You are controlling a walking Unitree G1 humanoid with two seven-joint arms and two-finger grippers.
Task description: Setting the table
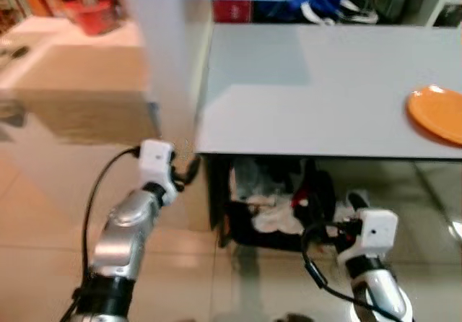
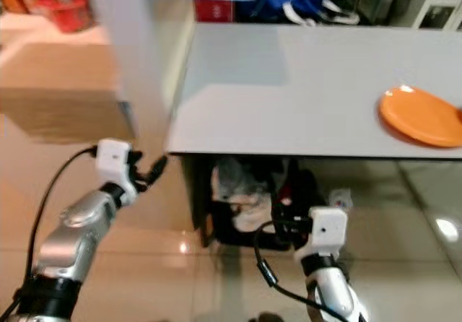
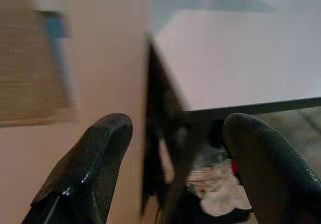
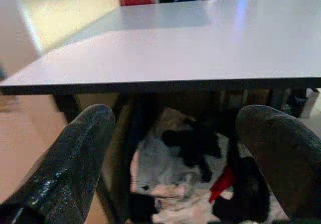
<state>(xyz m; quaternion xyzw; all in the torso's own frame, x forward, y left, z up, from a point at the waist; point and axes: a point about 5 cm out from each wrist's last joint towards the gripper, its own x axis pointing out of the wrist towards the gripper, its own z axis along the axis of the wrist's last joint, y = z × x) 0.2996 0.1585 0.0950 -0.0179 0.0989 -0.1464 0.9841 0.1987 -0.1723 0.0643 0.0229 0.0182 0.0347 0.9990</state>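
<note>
Facing long grey rectangular table [image 1: 325, 91], you have round orange plate [image 2: 422, 116] flat near its right front edge; left gripper [image 3: 175, 169] fingers spread, empty, off table's left front corner; right gripper [image 4: 175, 163] fingers spread, empty, below front edge, pointing at dark basket of crumpled cloths [image 1: 278, 210] under table

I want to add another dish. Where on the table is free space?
The grey table is bare from its left edge across to the orange plate at the right. Only that right end is occupied. Under the table, clothes and clutter crowd the floor.

Crumpled clothes [image 4: 185, 169] under grey table [image 1: 317, 84]
</note>
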